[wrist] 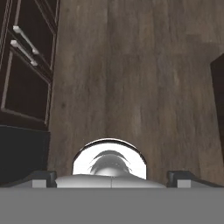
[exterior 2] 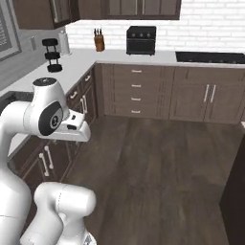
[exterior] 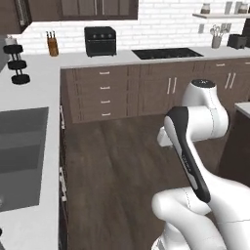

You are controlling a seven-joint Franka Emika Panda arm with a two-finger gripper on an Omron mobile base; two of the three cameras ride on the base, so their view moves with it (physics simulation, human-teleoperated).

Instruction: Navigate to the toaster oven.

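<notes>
The toaster oven (exterior: 100,41) (exterior 2: 141,39) is a small black box with three knobs over a dark door. It stands on the back counter against the white brick wall, far across the floor from me. My arm is folded close to the base, and the gripper (exterior: 163,138) (exterior 2: 78,131) hangs over the wooden floor, pointing down. In the hand view the gripper (wrist: 111,177) is open, its fingertips (wrist: 42,177) wide apart with nothing held, above floorboards and dark cabinet doors (wrist: 26,78).
A knife block (exterior: 52,45) (exterior 2: 99,41) stands left of the oven and a cooktop (exterior: 166,52) (exterior 2: 210,57) to its right. The left counter carries a black tiered stand and a sink (exterior: 19,156). A dark island (exterior: 239,146) bounds the right. Open wooden floor (exterior 2: 158,158) lies between.
</notes>
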